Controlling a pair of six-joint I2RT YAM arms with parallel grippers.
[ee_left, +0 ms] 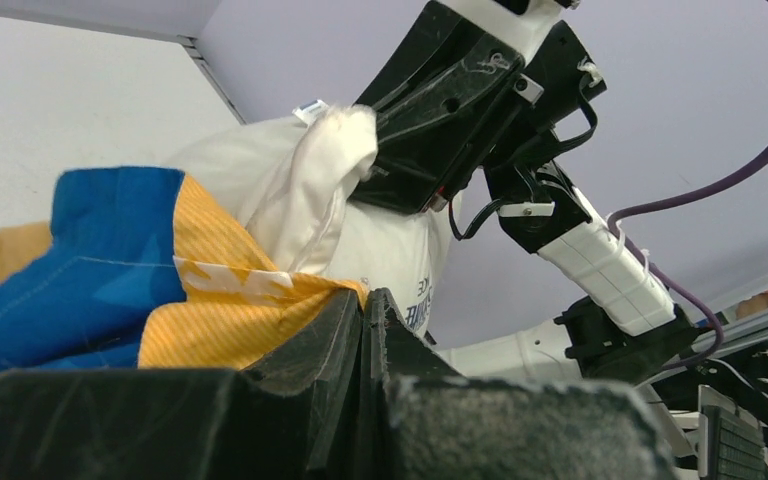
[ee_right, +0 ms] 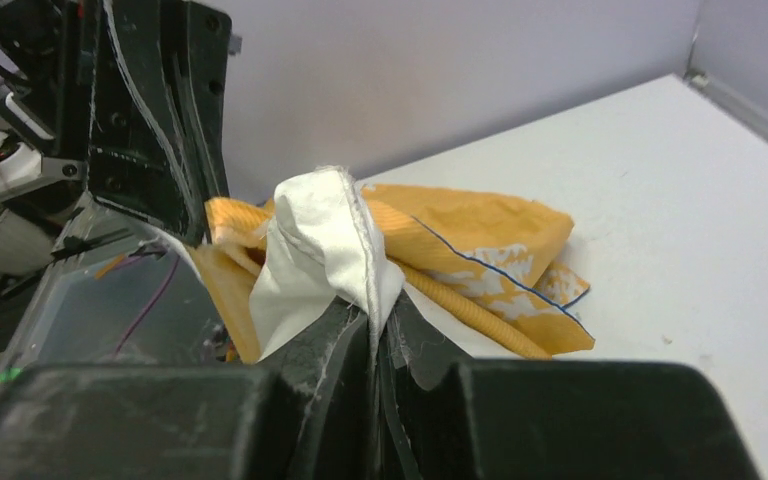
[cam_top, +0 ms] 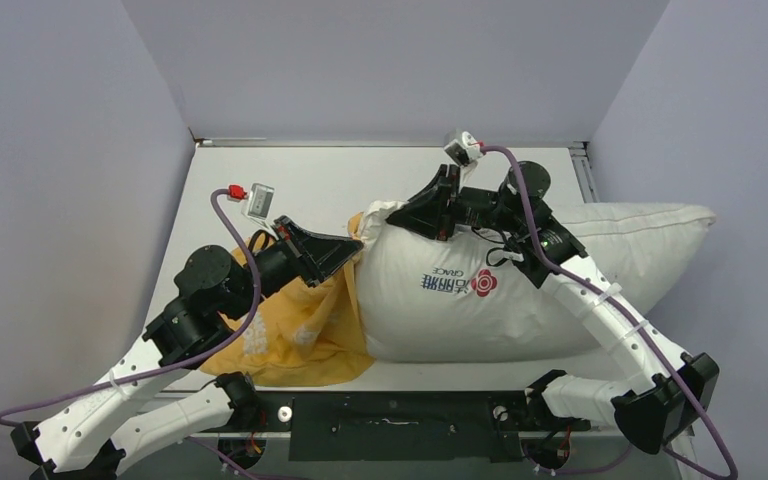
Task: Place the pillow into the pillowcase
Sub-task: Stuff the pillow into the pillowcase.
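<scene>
The plump white pillow (cam_top: 500, 300) lies across the table's middle and right, with a printed logo on its side. The orange-yellow pillowcase (cam_top: 300, 330) is bunched at the pillow's left end; its blue face (ee_left: 80, 270) shows in the left wrist view. My left gripper (cam_top: 358, 248) is shut on the pillowcase's orange edge (ee_left: 260, 300), the jaws (ee_left: 372, 300) pressed together. My right gripper (cam_top: 392, 215) is shut on the pillow's upper-left corner (ee_right: 315, 240), pinching the seam (ee_right: 372, 322). The two grippers are close together, and orange fabric (ee_right: 470, 240) lies beyond the pinched corner.
The white table (cam_top: 310, 180) is boxed in by grey walls at the back and on both sides. A black rail (cam_top: 390, 415) runs along the near edge between the arm bases. The pillow's right end (cam_top: 680, 225) reaches the right wall.
</scene>
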